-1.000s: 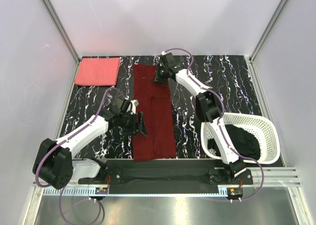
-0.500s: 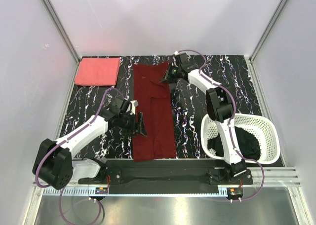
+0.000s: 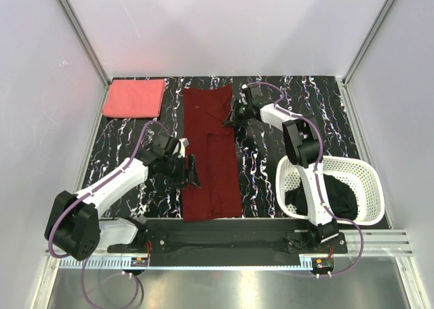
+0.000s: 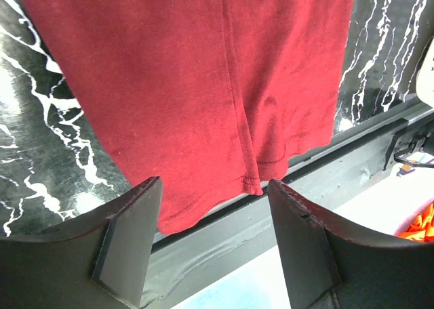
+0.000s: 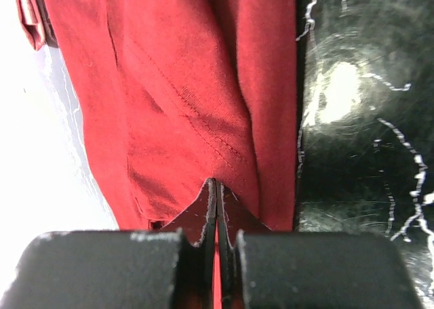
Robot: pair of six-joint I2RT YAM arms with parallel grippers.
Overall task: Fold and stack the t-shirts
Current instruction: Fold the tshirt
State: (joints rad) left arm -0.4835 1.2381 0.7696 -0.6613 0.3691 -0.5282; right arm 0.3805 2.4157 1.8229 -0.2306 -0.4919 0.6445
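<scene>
The maroon t-shirt (image 3: 210, 153) lay stretched out as a long strip down the middle of the surface (image 3: 298, 112). The right tool (image 3: 231, 116) was clenched on its right edge near the far end — the wrist view showed cloth bunched into the closed tips. The left tool (image 3: 193, 172) hung with jaws apart at the strip's left edge, gripping nothing. The coral t-shirt (image 3: 133, 97) sat folded at the far left corner, and the black t-shirt (image 3: 336, 194) lay crumpled in the white basket (image 3: 369, 180).
</scene>
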